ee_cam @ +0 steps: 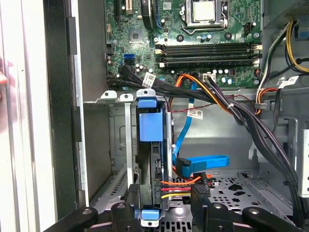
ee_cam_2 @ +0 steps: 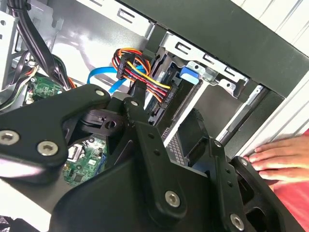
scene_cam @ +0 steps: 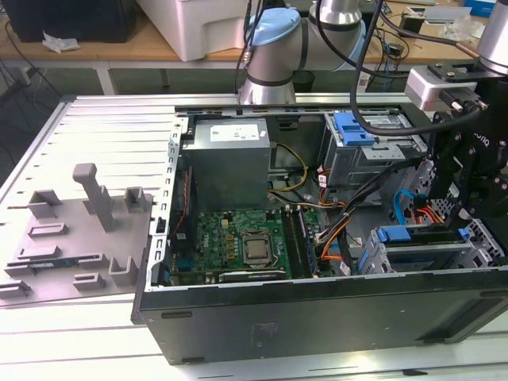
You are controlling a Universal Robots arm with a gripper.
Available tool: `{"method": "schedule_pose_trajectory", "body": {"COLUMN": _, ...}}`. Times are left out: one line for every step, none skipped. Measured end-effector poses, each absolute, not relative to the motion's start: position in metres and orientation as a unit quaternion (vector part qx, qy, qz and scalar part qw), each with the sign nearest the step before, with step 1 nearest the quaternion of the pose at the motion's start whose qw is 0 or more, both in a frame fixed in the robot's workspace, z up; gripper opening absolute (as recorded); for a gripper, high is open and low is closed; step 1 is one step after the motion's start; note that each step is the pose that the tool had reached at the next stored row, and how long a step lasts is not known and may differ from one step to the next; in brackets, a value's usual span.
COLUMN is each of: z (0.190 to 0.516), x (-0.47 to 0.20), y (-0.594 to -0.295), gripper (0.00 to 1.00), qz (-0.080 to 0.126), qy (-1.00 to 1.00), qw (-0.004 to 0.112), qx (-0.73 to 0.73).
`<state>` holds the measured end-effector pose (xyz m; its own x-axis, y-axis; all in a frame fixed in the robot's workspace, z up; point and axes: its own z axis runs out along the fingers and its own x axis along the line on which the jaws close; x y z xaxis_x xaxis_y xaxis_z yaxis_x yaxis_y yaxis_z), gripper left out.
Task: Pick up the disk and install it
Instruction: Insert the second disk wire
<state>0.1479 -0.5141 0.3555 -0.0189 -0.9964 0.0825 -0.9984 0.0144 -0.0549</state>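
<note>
Disk (ee_cam: 149,126) standing on edge inside the drive cage (ee_cam: 118,145), blue plastic frame facing the first wrist camera, the silver body mostly hidden behind it. In the lower right of the exterior view, the same blue frame (scene_cam: 419,234) lying along the top of the cage (scene_cam: 413,255), near the front corner of the open computer case (scene_cam: 317,317).

Gripper (ee_cam: 166,207) astride the disk, black fingers (ee_cam: 131,207) apart. One finger just beside the blue frame, contact impossible to judge. The other finger well off to the far side, with a gap between it and the disk. In that gap, a plug with red, orange, yellow and black wires (ee_cam: 181,186) running to the disk's end. Close by, a flat blue data cable (ee_cam: 203,162) curling across the perforated case floor.

Beyond the cage, a green motherboard (scene_cam: 238,242) with its square processor socket in the middle of the exterior view. Above it, a grey power-supply box (scene_cam: 230,155) with a white sticker.

In the second wrist view, a person's hand (ee_cam_2: 282,155) resting flat outside the case wall.

On the exterior view's left, a grey moulded fixture (scene_cam: 71,238) on the slatted table (scene_cam: 95,127), right beside the case.
</note>
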Motion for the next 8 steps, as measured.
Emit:
{"method": "schedule_pose_trajectory", "body": {"z": 0.3555, "x": 0.1479, "y": -0.5141, "gripper": 0.55, "qz": 0.049, "qy": -0.712, "qw": 0.010, "qx": 0.700}}
{"method": "schedule_pose_trajectory", "body": {"z": 0.3555, "x": 0.1479, "y": -0.5141, "gripper": 0.55, "qz": 0.049, "qy": -0.712, "qw": 0.010, "qx": 0.700}}
{"method": "schedule_pose_trajectory", "body": {"z": 0.3554, "x": 0.1479, "y": -0.5141, "gripper": 0.55, "qz": 0.049, "qy": -0.712, "qw": 0.010, "qx": 0.700}}
{"method": "schedule_pose_trajectory", "body": {"z": 0.3554, "x": 0.1479, "y": -0.5138, "gripper": 0.55, "qz": 0.049, "qy": -0.712, "qw": 0.010, "qx": 0.700}}
{"method": "schedule_pose_trajectory", "body": {"z": 0.3554, "x": 0.1479, "y": -0.5125, "gripper": 0.55, "qz": 0.049, "qy": -0.712, "qw": 0.011, "qx": 0.700}}
{"method": "schedule_pose_trajectory", "body": {"z": 0.3555, "x": 0.1478, "y": -0.5102, "gripper": 0.55, "qz": 0.052, "qy": -0.712, "qw": 0.014, "qx": 0.700}}
{"method": "schedule_pose_trajectory", "body": {"z": 0.3555, "x": 0.1459, "y": -0.5076, "gripper": 0.55, "qz": 0.056, "qy": -0.712, "qw": 0.017, "qx": 0.700}}
{"method": "schedule_pose_trajectory", "body": {"z": 0.3556, "x": 0.1440, "y": -0.5069, "gripper": 0.55, "qz": 0.057, "qy": -0.711, "qw": 0.018, "qx": 0.700}}
